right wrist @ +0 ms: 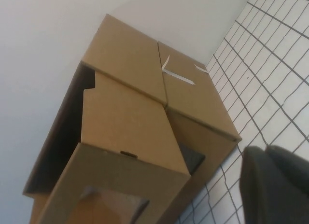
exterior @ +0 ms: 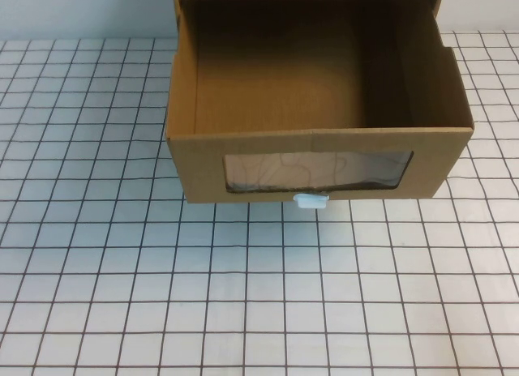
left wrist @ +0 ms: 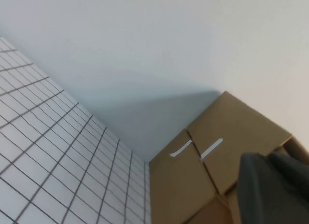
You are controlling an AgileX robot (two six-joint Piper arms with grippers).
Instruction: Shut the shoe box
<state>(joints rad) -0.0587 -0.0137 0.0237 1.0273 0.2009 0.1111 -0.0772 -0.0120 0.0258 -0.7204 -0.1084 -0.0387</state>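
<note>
1. Right, we open on the shoe box [exterior: 316, 100] sitting at the far middle of the gridded tabletop [exterior: 243, 311], its drawer pulled well out towards us and open on top.
2. We see the clear window [exterior: 318, 171] across the drawer's front and the small white pull tab [exterior: 311, 201] just below it, at the bottom edge.
3. We find neither arm in the high view; the tiles in front of the box show only grid lines.
4. Over at the left wrist view, we catch the left jaws [left wrist: 273, 188] as one dark blurred shape at the picture's edge, off to the box's left side with the box's outer shell [left wrist: 217, 151] just beyond them. The jaws are clenched.
5. From the right wrist view, the right jaws [right wrist: 275, 185] are again a dark blurred shape, low beside the box's right side, the drawer and shell [right wrist: 145, 103] rising beyond them. Again, the jaws are clenched.
6. We see nothing grasped by either, and neither touches the box.
</note>
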